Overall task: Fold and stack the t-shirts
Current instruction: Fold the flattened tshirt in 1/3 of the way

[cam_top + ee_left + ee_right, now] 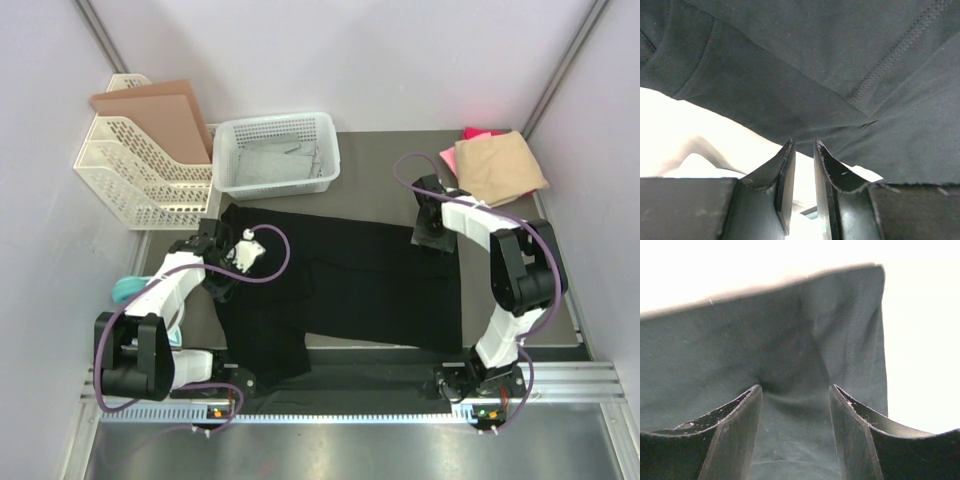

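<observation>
The left gripper (804, 145) was slightly open at the far left edge of the black t-shirt (360, 285), which lay spread between both arms. The right gripper (795, 387) was open at its far right corner. I reckoned they should lift evenly, keeping that edge taut.

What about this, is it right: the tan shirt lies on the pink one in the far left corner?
No. The top external view shows the tan shirt lying on the pink one in the far right corner, not the left.
</observation>
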{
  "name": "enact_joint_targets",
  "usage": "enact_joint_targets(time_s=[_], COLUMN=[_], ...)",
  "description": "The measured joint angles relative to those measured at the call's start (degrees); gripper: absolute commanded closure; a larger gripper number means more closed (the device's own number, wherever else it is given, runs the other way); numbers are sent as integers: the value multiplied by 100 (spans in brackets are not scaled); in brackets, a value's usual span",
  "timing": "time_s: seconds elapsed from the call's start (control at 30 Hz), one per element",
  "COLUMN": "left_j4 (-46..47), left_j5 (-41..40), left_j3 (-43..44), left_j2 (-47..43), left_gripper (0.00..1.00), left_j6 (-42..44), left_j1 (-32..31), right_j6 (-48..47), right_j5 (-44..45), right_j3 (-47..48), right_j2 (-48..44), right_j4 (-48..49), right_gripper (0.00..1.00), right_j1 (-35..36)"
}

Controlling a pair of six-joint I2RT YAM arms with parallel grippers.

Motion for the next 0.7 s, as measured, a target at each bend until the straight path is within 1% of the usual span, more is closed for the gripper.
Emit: enact_joint_targets(time_s=[0.23, 0.33, 0.37, 0.4, 0.43, 0.5, 0.7], left_j4=[44, 44, 39, 39, 24, -4, -83], left_j5=[-120, -129, -125, -111, -94, -35, 111], left_j3=[-39, -101, -105, -101, -87, -35, 297], left_j2=[-9, -11, -11, -9, -9, -4, -7], left_gripper=[74, 74, 74, 74, 74, 73, 73], left_j6=[37, 42, 39, 35, 33, 11, -13], left_j1=[0, 0, 0, 0, 0, 0, 0], right_j6=[-9, -46, -50, -13, -85, -133, -267], right_j5=[57, 46, 37, 33, 2, -42, -61], right_j3=[350, 527, 566, 614, 782, 966, 1709], right_j2=[15, 280, 413, 588, 688, 831, 1287], right_j4=[-2, 0, 33, 72, -26, -90, -669], right_gripper=[43, 43, 45, 50, 52, 49, 49], right_j1=[-101, -109, -111, -111, -114, -116, -138])
